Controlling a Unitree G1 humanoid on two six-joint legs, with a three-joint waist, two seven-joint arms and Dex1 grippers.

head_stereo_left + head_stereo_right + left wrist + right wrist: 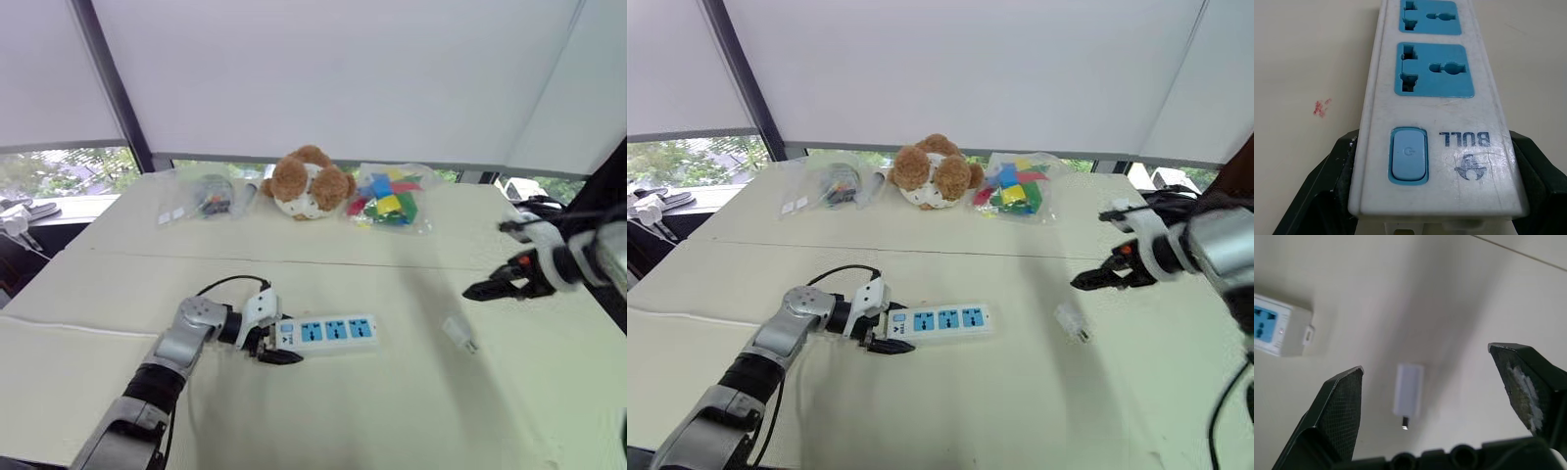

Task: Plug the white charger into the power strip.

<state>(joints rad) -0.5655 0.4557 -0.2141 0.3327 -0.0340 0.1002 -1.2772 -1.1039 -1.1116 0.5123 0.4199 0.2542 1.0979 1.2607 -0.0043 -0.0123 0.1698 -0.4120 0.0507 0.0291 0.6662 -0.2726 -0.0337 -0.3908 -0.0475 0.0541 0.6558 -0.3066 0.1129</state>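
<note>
Left gripper (269, 343): pinching the power strip (333, 333) at its switch end.
Right gripper (1425, 360): jaws spread, above the charger (458, 333).
Charger: flat on the table (392, 421), apart from the strip.

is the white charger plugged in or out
Out: the white charger lies loose on the table, apart from the power strip, its sockets empty.

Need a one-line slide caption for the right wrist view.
Right pincer open and aimed at the white charger lying on the table, with the power strip end nearby.
</note>
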